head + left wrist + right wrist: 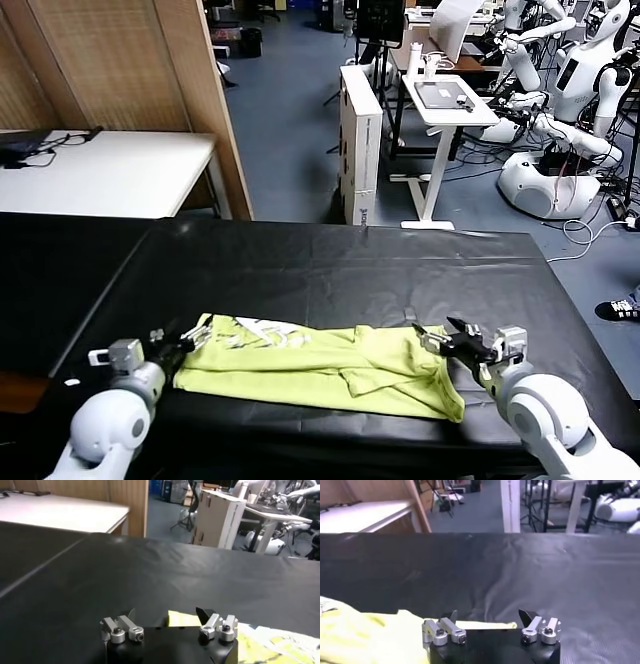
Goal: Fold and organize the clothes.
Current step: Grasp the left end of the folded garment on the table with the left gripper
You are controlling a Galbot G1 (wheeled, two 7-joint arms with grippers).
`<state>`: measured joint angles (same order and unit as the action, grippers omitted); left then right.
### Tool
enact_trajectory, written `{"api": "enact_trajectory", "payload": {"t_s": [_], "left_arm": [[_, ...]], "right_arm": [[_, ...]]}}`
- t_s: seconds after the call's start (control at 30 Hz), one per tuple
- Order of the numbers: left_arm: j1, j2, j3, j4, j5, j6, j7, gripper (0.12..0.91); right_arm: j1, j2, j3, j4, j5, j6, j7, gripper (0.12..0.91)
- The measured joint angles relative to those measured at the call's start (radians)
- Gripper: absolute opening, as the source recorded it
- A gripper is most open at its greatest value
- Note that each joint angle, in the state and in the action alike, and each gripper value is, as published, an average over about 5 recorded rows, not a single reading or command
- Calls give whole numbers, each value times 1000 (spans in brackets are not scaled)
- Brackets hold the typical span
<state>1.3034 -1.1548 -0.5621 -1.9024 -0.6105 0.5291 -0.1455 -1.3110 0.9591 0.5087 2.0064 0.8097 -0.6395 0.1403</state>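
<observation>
Lime T-shirt [330, 368] lies crumpled in a long band across the lower centre of the head frame, on the black surface [330, 270], near its front edge. A white and black printed design shows along its upper left portion. Left end effector [186, 343] sits at the shirt's left end, lower left of frame; in the left wrist view [167, 620] its fingers stand apart with a yellow-green edge between them. Right end effector [432, 335] sits at the shirt's right end, lower right of frame; in the right wrist view [487, 617] its fingers stand apart over the shirt's edge. No containers appear on the surface. White table [110, 170] stands upper left.
</observation>
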Motion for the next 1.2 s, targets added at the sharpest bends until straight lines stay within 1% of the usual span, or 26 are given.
{"api": "enact_trajectory", "payload": {"t_s": [0.33,0.43,0.5,0.6,0.7,0.73,0.77,0.8,0.83,0.9,0.93,0.97,1.07,1.13,1.17,1.2], "left_arm": [[-14,-5,7,29,2,0,0,907],[-12,-8,7,29,1,-1,0,907],[-13,-10,7,29,-1,-1,0,907],[-19,-12,8,28,-4,-2,-1,906],[-23,-12,10,31,-6,-2,-1,875],[-24,-12,11,32,-7,-2,-1,848],[-24,-12,12,33,-7,-1,0,821],[-24,-12,12,33,-7,-1,1,785],[-24,-12,12,34,-7,-1,1,729],[-23,-12,12,34,-8,-1,3,628],[-21,-12,12,34,-8,-1,4,555],[-20,-13,12,33,-8,-2,4,498],[-17,-15,11,34,-7,-6,5,309],[-16,-17,10,34,-5,-9,6,208],[-15,-17,9,34,-4,-11,6,176],[-15,-18,9,34,-3,-12,7,163]], "right_arm": [[16,22,-7,-25,-5,0,-1,907],[17,28,-11,-32,-8,0,-2,895],[17,31,-12,-36,-10,1,-3,870],[16,35,-14,-41,-13,1,-5,811],[16,36,-14,-42,-15,1,-8,755],[16,36,-15,-42,-15,1,-9,737],[16,36,-16,-42,-16,1,-10,702],[16,36,-17,-43,-17,1,-10,672],[16,36,-18,-44,-18,1,-11,629],[17,38,-20,-46,-22,1,-12,512],[17,40,-21,-47,-25,2,-13,455],[17,42,-22,-48,-27,3,-14,381],[16,47,-22,-48,-32,5,-14,226],[15,51,-20,-49,-34,9,-12,172],[15,54,-18,-50,-35,12,-10,152],[14,56,-15,-51,-35,15,-7,144]]}}
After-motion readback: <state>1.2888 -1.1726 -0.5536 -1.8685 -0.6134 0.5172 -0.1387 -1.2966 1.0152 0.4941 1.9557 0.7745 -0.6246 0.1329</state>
